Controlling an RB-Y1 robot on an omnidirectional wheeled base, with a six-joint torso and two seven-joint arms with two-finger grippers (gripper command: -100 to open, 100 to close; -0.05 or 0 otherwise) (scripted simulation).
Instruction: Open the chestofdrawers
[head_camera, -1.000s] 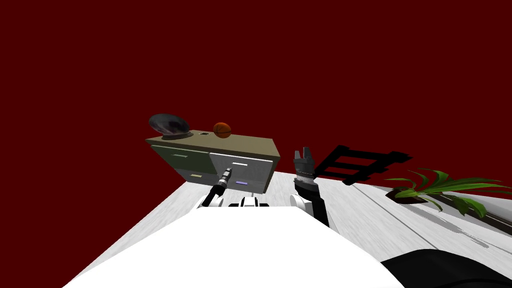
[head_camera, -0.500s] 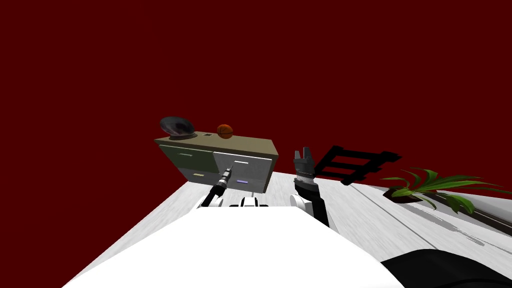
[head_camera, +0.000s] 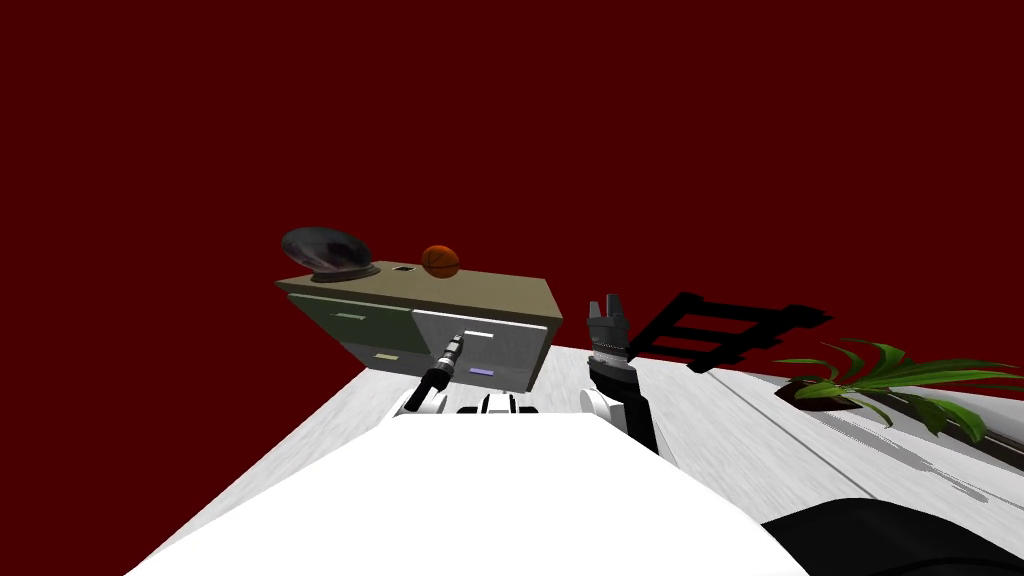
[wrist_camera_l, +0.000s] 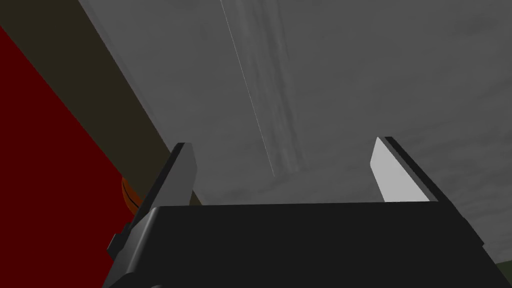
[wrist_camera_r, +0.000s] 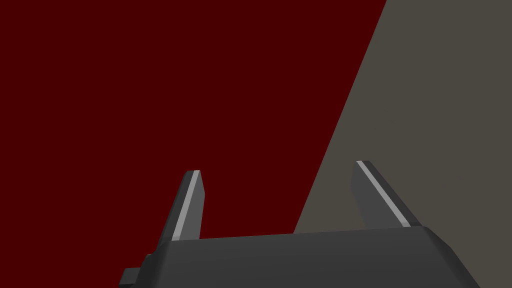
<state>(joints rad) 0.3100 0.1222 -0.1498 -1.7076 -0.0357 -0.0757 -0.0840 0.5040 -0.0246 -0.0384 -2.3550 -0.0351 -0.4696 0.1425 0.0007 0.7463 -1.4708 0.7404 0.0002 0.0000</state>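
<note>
Task's thing: the chest of drawers is seen straight ahead against the dark red wall, on the pale floor; four drawer fronts are shown, two above two.
Target drawer: the upper grey drawer on the right side is faced; a pale handle is set across it.
Working hand: the left gripper is held close to that grey front, fingers spread wide, nothing held; the handle is lined up between them, but contact cannot be made out.
Other hand: the right gripper is raised beside the chest's right end, well apart from the handle, fingers spread and empty.
On top: a dark bowl and an orange ball are set on the chest, apart from each other.
Off to the right: a black ladder-like frame and a green plant are placed apart from the chest.
Step in hand: the approach to the handle is judged nearly finished; no drawer is seen clearly pulled out.
Next move: a short advance is called for until the handle is bracketed; the fingers are then to be closed on it and a straight pull made toward the body, since thin fingers could be slipped off by a slanted pull.
</note>
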